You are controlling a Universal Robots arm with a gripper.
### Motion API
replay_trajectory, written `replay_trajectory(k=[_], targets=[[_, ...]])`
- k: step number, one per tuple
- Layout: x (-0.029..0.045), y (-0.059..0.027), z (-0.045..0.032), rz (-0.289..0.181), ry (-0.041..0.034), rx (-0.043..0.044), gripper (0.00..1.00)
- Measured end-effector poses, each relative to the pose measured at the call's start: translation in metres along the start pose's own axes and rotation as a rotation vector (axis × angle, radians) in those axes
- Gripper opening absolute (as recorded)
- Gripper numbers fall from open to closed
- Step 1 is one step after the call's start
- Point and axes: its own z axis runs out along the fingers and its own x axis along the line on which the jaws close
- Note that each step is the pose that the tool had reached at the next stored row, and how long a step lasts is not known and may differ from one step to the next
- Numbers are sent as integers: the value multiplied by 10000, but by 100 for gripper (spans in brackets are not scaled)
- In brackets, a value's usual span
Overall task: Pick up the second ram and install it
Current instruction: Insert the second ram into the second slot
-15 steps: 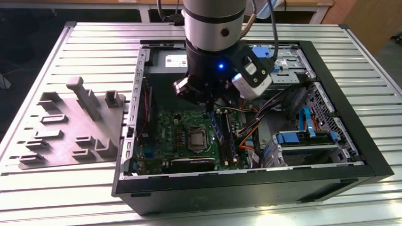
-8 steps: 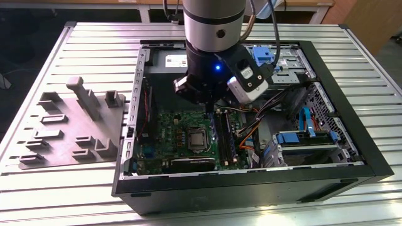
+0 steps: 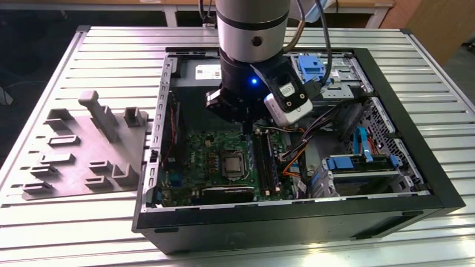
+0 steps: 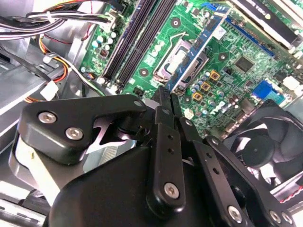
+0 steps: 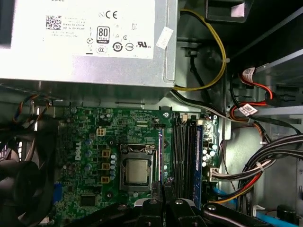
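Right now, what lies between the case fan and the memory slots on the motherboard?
The CPU socket sits between the fan and the memory slots, as the first wrist view shows.

We see the arm (image 3: 252, 28) standing near vertical, its silver upper section meeting a black wrist (image 3: 241, 78) where a small blue light glows. Below the wrist the tool (image 3: 245, 127) points straight down. In both wrist views we find its black fingers (image 4: 165, 151) drawn close together, their narrow tips clamped on the thin edge of the second ram (image 5: 161, 151), which juts out past them
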Motion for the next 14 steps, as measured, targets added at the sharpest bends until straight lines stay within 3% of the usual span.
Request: replay_trajectory(k=[2, 6, 14], targets=[[0, 0, 1, 0, -1, -2, 13], [0, 0, 15, 2, -3, -99, 13], [-76, -3, 59, -2, -2, -116, 13]])
